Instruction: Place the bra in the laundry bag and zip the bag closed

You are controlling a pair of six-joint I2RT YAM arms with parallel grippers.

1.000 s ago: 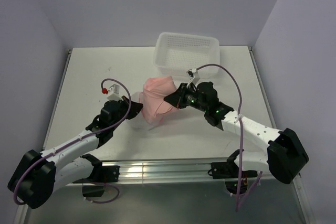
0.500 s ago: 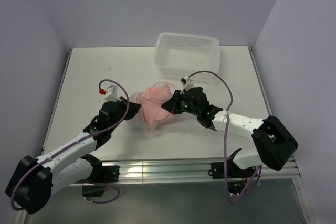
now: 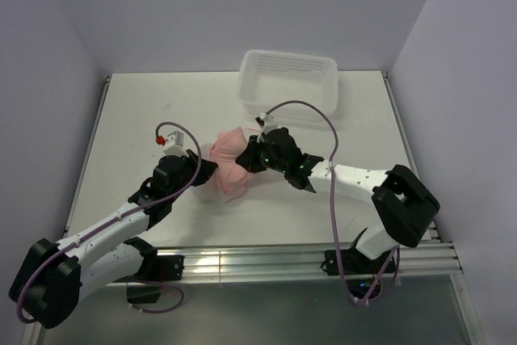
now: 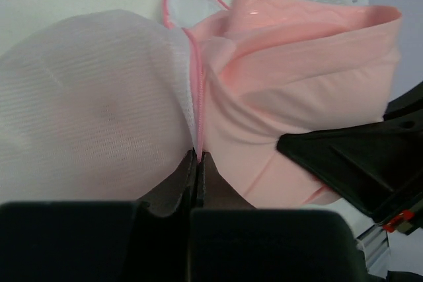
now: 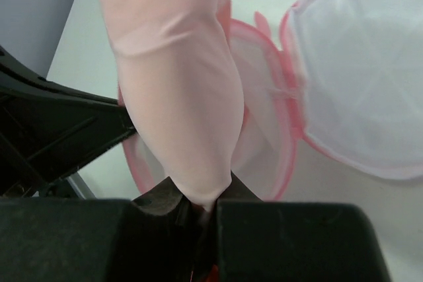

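The light-pink bra (image 3: 233, 155) is bunched over the open laundry bag (image 3: 224, 182) at mid-table. My right gripper (image 3: 246, 157) is shut on a fold of the bra (image 5: 178, 90) and holds it above the bag's open lower half (image 5: 264, 130); the other mesh dome (image 5: 360, 77) lies flipped to the side. My left gripper (image 3: 208, 169) is shut on the bag's pink zipper rim (image 4: 198, 107), with the white mesh dome (image 4: 92, 110) to its left and the bra (image 4: 291, 77) to its right. Most of the bag is hidden under the bra in the top view.
A white perforated plastic basket (image 3: 287, 82) stands at the back of the table, just beyond the right arm. The two grippers are very close, facing each other across the bag. The right arm's cable (image 3: 311, 119) loops above the table.
My right gripper has moved left and down with the bra, from beside the bag to over its opening. The bra is more bunched. My left gripper has stayed on the rim.
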